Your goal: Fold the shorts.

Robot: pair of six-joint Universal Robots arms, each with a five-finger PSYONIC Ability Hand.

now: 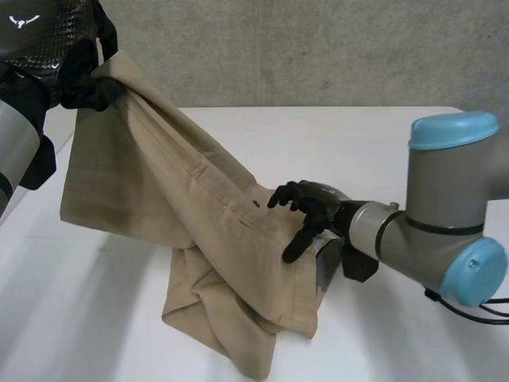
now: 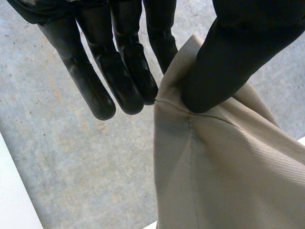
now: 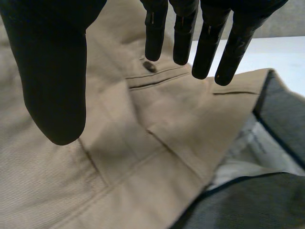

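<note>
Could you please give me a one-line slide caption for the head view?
Left hand holds the shorts up by one end; open right hand poised over them.

At left, raised left hand [image 1: 83, 87], shorts [image 1: 207, 239] hanging from it onto table [image 1: 358, 151], right hand [image 1: 306, 208] over their lower end

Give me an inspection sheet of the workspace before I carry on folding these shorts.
Surface: white table, the shorts' lower part lying on it.
Job's things: tan shorts, one corner lifted off the table, the rest crumpled on it, grey lining showing at the waistband.
Clutter: nothing seen.
Hands: left hand raised, fingers and thumb pinching a corner of the shorts; right hand open, fingers straight over the waistband end by the pocket button, contact unclear.
Cables: nothing seen on the shorts.
Surroundings: grey wall behind the table.
</note>
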